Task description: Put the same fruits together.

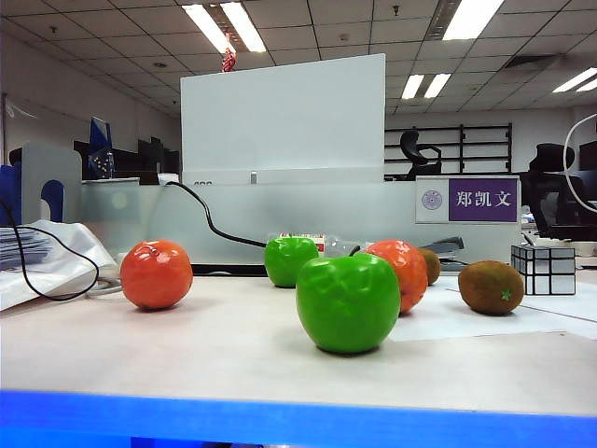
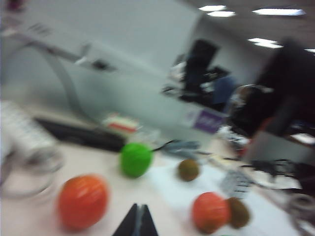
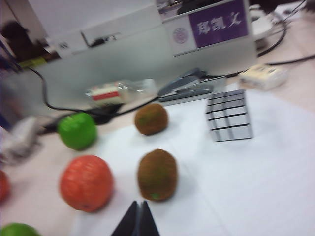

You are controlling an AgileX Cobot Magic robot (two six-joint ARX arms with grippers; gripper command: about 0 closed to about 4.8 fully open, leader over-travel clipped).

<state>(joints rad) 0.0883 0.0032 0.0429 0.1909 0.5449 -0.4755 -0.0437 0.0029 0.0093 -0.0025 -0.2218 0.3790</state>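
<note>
Here both clenched fingers, left (image 2: 137, 221) and right (image 3: 138, 220), hover short of the fruits (image 3: 157, 174).

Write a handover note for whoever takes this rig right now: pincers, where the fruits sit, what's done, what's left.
Left pincer: shut, empty, above the table's left side.
Right pincer: shut, empty, above the right side.
Fruits: left orange alone; front green apple central, second orange just behind it; rear green apple further back; near kiwi on white paper at right; far kiwi behind.
Done: nothing grouped.
Left: pair oranges, apples, kiwis.
</note>
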